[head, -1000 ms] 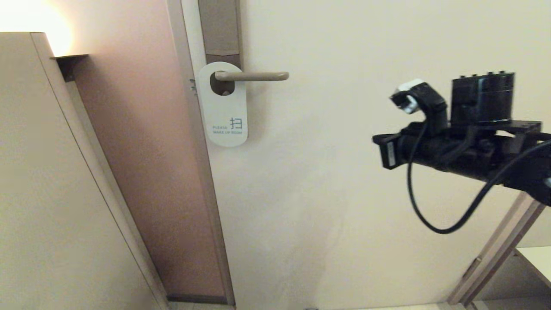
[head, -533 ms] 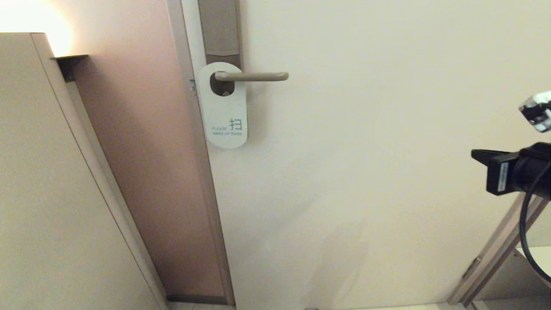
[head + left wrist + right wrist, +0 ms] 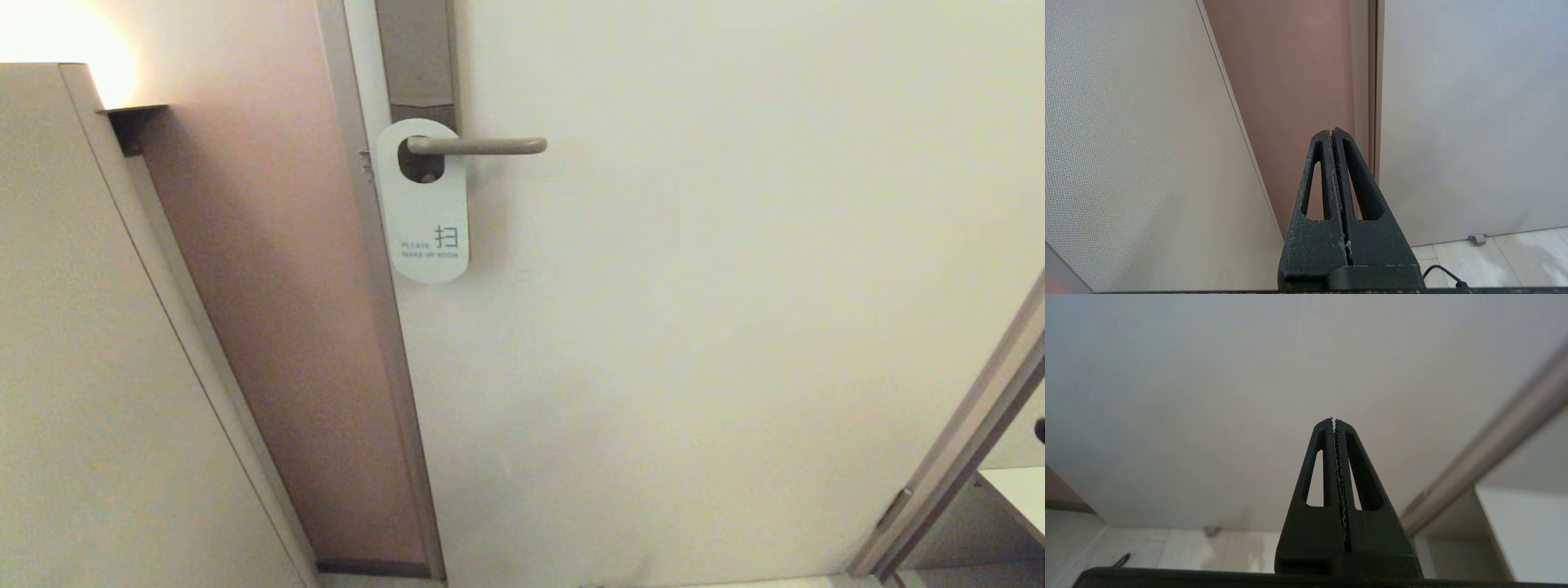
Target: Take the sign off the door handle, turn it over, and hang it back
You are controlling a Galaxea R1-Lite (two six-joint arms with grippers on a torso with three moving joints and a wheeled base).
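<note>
Door point(image 3: 694, 327): pale panel filling most of the head view; nothing is pressing on it.
Wall point(image 3: 277, 327): pinkish strip lying beside the door frame, with a beige partition point(image 3: 98, 367) standing in front of it.
Handle plate point(image 3: 416, 57): tall grey-brown plate, running out of the head view at the top.
Sign point(image 3: 424, 212): hanging by its hole on the door handle point(image 3: 482, 145), close to the plate end; white "MAKE UP ROOM" face is showing outward, card hanging straight and flat against the door.
Left gripper point(image 3: 1332, 132): sitting low, pointing at the gap between partition and door; fingers pressed together, carrying nothing.
Right gripper point(image 3: 1334, 420): facing bare door low down, well away from the sign; fingers pressed together, carrying nothing.
Step in hand: judging the flip as finished, arms parking. If a check is wanted, confirming the hole is sitting fully over the lever and the card is not swinging.
Doing it well: keeping both arms clear of the lever so the card is not being knocked loose.
Hidden: blue face is turned to the door, unseen; keyhole is lying behind the sign; neither arm is appearing in the head view; small print under the large character is hard to read.
</note>
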